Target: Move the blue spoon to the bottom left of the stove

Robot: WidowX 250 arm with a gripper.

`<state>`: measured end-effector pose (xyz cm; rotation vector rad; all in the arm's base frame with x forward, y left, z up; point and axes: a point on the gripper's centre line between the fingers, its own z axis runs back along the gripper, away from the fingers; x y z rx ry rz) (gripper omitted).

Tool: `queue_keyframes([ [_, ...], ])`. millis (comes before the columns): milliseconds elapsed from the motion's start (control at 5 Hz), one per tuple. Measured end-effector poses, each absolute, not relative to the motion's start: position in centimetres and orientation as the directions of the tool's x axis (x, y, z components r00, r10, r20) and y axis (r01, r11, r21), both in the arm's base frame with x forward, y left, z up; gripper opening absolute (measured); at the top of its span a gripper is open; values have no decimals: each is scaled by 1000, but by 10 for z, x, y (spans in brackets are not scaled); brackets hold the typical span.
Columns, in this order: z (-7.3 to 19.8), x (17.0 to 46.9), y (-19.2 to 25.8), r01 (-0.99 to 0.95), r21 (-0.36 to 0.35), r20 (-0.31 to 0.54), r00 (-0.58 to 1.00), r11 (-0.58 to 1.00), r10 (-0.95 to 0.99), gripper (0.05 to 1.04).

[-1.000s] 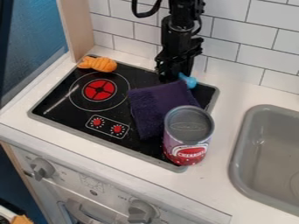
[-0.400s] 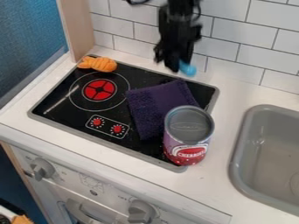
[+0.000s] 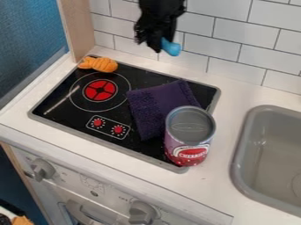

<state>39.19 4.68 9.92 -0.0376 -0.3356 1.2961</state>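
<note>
One blue spoon (image 3: 171,48); aloft

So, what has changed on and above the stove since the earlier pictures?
The gripper rose and went left in the view, carrying the blue spoon up away from the stove. The purple cloth stayed in place. The can and orange toy stayed put.

A robot arm (image 3: 160,13), black all over. Directly above its tool (image 3: 162,46) is a bulky, blocky section with uneven, knobbly edges and small parts jutting from its sides. The body narrows towards the tool, which is also black and much slimmer than the section above it. Small details such as screws or markings are too indistinct to tell.
</note>
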Motion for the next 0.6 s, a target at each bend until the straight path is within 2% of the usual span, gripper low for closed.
queue_keyframes([
  [200, 91, 372, 97, -979, -201, 156, -18, 14, 988, 328],
  [400, 85, 356, 145, -936, -236, 63, -282, -260, 957, 328],
  [600, 65, 332, 159, -846, -205, 0, -503, -492, 864, 328],
])
